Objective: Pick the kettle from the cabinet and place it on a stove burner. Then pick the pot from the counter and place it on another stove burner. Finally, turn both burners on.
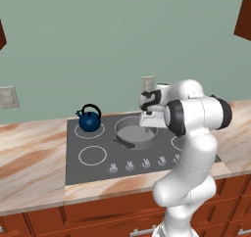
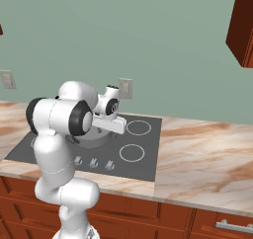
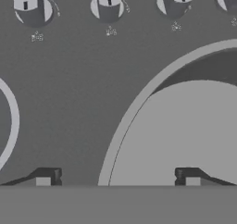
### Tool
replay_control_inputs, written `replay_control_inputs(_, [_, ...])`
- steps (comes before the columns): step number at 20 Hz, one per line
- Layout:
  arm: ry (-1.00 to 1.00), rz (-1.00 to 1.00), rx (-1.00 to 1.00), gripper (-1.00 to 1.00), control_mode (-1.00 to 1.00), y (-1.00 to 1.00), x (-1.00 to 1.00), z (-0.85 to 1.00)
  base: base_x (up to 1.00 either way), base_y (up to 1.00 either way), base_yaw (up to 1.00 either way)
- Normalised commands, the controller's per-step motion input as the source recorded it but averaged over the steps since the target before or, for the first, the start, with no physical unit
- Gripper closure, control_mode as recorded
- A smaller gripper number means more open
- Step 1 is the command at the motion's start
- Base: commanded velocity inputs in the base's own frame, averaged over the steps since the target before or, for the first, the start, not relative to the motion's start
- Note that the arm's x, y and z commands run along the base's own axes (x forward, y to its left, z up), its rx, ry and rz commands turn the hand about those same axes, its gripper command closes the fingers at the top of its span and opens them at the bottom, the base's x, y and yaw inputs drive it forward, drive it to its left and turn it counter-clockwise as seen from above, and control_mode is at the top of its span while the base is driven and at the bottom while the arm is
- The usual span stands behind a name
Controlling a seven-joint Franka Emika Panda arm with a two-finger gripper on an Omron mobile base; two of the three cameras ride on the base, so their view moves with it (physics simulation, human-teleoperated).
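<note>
Beige-pink marble counter (image 1: pixel 29 148) on the far left of the left base view, with a wall switch plate (image 1: pixel 8 97) above it. Next we see the dark-grey glass cooktop (image 1: pixel 100 170). The dark-blue kettle (image 1: pixel 90 119) sits upright on its rear-left burner (image 1: pixel 89 131); the front-left burner (image 1: pixel 92 155) is bare. To the right, the grey pot (image 1: pixel 135 133) rests on the middle burner ring, one loop handle (image 1: pixel 124 143) pointing to the front left. The gripper (image 1: pixel 148 122) is over the pot's right rim, partly hidden by the arm. In the hand view we see the two fingertips (image 3: pixel 46 177) spread wide, one over bare glass, the other over the pot (image 3: pixel 185 130), the pot's rim between them. We can't tell whether they touch the rim. The knobs (image 3: pixel 108 5) run along the hand view's top; small markings beside them are too blurred to read. We can read no brand or label anywhere. Right base view: two more burner rings (image 2: pixel 132 152), then more counter (image 2: pixel 207 159), and the reddish-brown cabinet (image 2: pixel 242 25) at upper right.
</note>
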Motion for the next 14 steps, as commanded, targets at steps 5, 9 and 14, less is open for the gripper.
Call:
replay_control_inputs(5, [0.08,0.00,-0.01,-1.00,-1.00,0.19,-0.27,0.32,0.00,0.00,0.00])
replay_control_inputs(9, [0.12,0.00,0.00,-1.00,-1.00,0.08,-0.29,0.21,0.00,0.00,0.00])
replay_control_inputs(14, [0.14,0.00,0.00,-1.00,-1.00,0.04,-0.40,0.20,0.00,0.00,0.00])
